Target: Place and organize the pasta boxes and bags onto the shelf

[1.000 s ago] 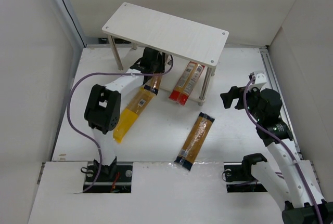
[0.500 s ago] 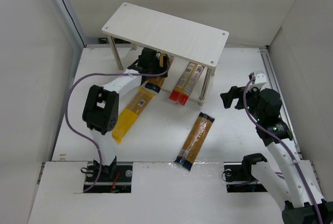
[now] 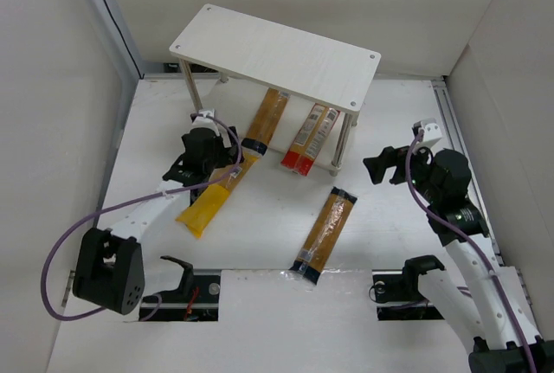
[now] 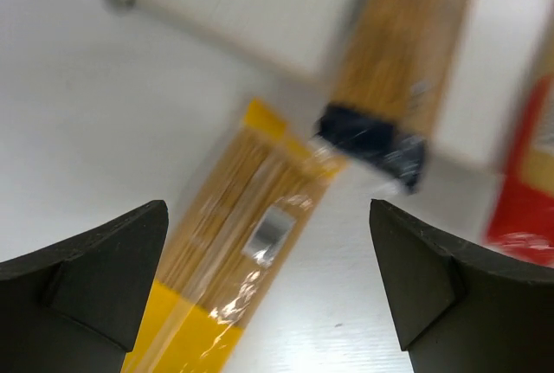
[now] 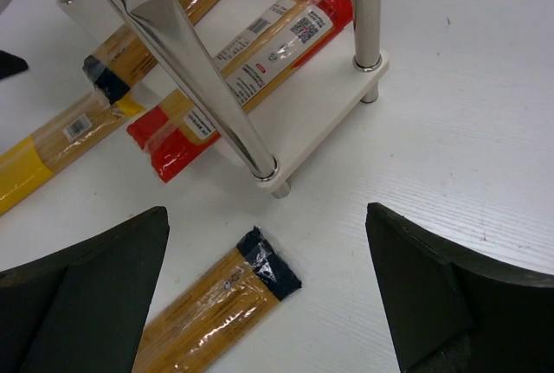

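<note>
The shelf (image 3: 277,54) stands at the back. On its lower board (image 5: 320,105) lie a clear spaghetti bag (image 3: 267,118) and the red-and-orange box (image 3: 309,138), side by side, their near ends jutting over the front edge. The yellow bag (image 3: 210,202) lies on the table in front, its far end touching the clear bag's dark end. My left gripper (image 3: 206,168) hovers open over the yellow bag (image 4: 225,278), holding nothing. A second clear bag (image 3: 325,233) lies on the table at the middle. My right gripper (image 3: 389,165) hangs open above its far end (image 5: 268,273).
Thin metal legs (image 5: 173,44) hold up the shelf's top board; one front leg (image 3: 342,139) stands just right of the red box. White walls (image 3: 52,131) close in the table on the left, back and right.
My left gripper has opened, let go of the clear bag on the lower board and drawn back toward the near left, over the yellow bag. The right arm has barely moved.
</note>
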Action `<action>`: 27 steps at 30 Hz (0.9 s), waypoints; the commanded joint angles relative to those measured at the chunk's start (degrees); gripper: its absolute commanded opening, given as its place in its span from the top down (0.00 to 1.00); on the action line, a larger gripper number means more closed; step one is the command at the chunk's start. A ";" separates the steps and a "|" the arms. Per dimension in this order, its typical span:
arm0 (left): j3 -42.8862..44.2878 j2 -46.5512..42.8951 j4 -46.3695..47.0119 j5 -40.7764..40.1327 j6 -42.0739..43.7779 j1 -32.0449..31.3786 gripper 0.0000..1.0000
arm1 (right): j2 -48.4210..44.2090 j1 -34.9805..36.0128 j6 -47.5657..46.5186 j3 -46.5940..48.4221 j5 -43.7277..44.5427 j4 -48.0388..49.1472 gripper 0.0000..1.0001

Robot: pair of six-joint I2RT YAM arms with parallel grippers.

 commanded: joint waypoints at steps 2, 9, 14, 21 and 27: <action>-3.91 3.49 2.15 1.51 -3.83 4.19 0.00 | 0.36 0.66 -0.65 0.77 -2.74 2.81 0.00; -11.20 1.82 6.26 7.03 -4.36 9.02 0.00 | 2.12 0.66 -1.18 0.77 -4.50 3.34 0.00; -12.61 5.33 8.90 13.80 -6.20 11.24 0.00 | 2.65 0.66 -1.18 1.30 -6.17 3.34 0.00; -9.89 12.90 3.54 18.37 -7.52 11.24 0.00 | 2.65 0.66 -1.18 1.30 -7.23 3.34 0.00; -17.88 3.68 6.62 24.18 -10.77 4.30 0.00 | 2.12 1.19 -1.18 1.30 -7.92 4.39 0.00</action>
